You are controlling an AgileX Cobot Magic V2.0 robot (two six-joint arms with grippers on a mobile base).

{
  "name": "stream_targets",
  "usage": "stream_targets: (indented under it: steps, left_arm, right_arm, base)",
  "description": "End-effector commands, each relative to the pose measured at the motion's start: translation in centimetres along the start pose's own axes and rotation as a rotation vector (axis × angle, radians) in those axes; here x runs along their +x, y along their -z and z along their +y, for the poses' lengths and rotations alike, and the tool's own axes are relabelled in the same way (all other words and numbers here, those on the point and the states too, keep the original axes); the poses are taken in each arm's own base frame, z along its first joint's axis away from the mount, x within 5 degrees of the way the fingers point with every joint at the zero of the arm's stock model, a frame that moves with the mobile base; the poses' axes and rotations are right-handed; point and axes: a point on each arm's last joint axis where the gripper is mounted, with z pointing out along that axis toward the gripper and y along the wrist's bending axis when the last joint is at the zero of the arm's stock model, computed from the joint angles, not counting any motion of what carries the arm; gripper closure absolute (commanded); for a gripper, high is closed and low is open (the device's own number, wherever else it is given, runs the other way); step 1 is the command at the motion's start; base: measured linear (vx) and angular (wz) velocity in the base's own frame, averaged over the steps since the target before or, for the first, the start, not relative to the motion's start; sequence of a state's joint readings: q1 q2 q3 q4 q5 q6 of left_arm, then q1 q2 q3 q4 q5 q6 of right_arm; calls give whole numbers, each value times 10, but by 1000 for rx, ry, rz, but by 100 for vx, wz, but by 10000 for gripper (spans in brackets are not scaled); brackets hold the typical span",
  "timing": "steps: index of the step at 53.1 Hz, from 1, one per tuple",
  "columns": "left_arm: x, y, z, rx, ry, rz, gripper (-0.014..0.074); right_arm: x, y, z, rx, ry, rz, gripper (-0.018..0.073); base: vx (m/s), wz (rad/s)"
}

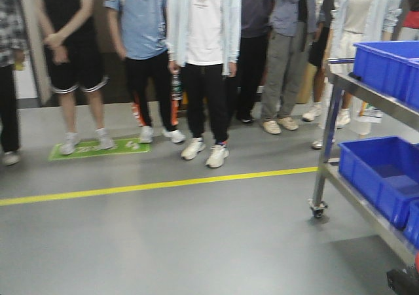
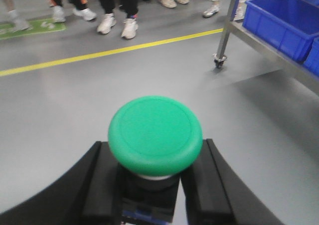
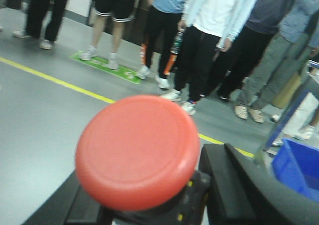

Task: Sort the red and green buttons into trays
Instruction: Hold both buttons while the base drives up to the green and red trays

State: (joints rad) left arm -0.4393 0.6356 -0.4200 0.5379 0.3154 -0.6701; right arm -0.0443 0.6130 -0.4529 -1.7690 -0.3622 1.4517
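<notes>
Left wrist-mounted view: the left pincer (image 2: pixel 152 197) is clamped on the green button (image 2: pixel 155 135), with one black finger on each side of its dark blocky base.
Green button: it sits upright between the fingers (image 2: pixel 102 185), its domed cap facing the camera and a pale ring showing under the cap. It is held in the air over the grey floor (image 2: pixel 60 110).
Right wrist-mounted view: the right pincer (image 3: pixel 149 210) grips the red button (image 3: pixel 137 150) in the same way, its dark fingers (image 3: pixel 234 190) pressed against the base below the cap.
Red button: its round cap fills the middle of the view, tilted slightly, and is blurred by closeness. It is also off the floor.
Floor: plain grey, crossed by a yellow line (image 1: pixel 157 185). A green floor marking (image 1: pixel 98 148) lies beyond the line.
People: a row of people (image 1: pixel 203 59) stands behind the yellow line, seen from the chest down. One of them stands on the green marking.
Metal rack: a steel rack (image 1: pixel 335 112) on a caster (image 1: pixel 319 210) stands at the right edge of the front view, on the near side of the line.
Blue crates: deep blue crates (image 1: pixel 386 66) sit on the upper and lower shelves of the rack.
Lower right corner, front view: a dark shape with a spot of red, too cropped to tell what it is.
</notes>
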Motion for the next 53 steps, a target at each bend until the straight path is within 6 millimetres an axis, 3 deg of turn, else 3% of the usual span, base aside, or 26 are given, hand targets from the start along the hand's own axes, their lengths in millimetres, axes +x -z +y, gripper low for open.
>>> stream_targets:
  steps: [1, 32, 53]
  left_arm:
    - [-15, 2, -6, 54, 1, -83, 602]
    - [-15, 2, -6, 54, 1, -83, 602]
    - [-15, 2, -6, 54, 1, -83, 602]
  right_arm:
    - [-11, 1, -6, 36, -9, -29, 569]
    - [-10, 0, -6, 35, -10, -27, 569]
    - [-10, 0, -6, 35, -10, -27, 569]
  base:
    - [61, -34]
    - [53, -44]
    - [39, -69]
